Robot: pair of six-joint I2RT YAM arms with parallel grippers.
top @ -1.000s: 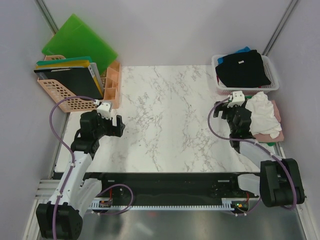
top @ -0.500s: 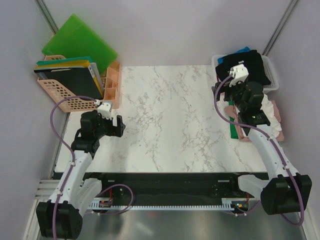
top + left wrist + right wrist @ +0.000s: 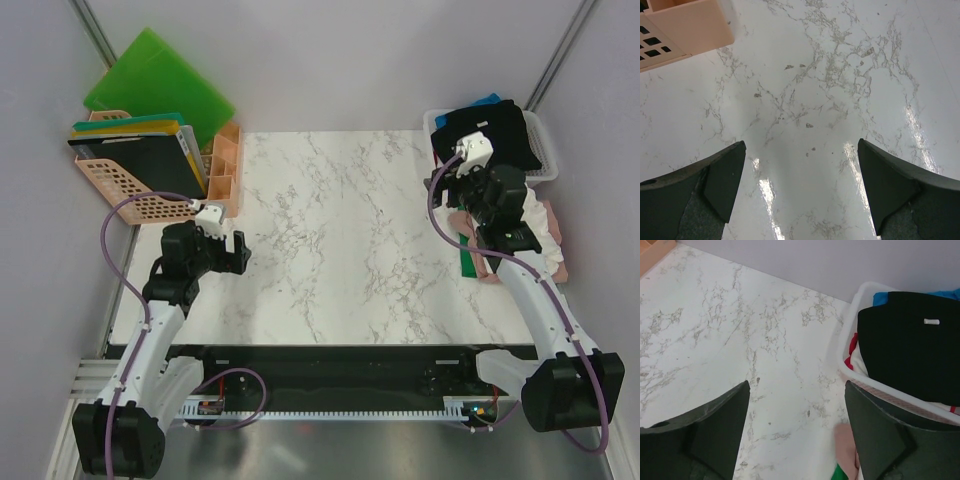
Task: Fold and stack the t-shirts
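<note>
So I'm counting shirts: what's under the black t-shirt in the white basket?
Under the black t-shirt in the basket, blue cloth peeks out at the back, red cloth and white cloth at its left edge. Anything else is covered.

Your left arm (image 3: 150, 338) showing white links and black joints, your right arm (image 3: 535, 295) matching it, purple cables (image 3: 104, 238) looping off both wrists, white camera blocks (image 3: 210, 212) sitting above matte black wedge-shaped fingers (image 3: 722, 176).
</note>
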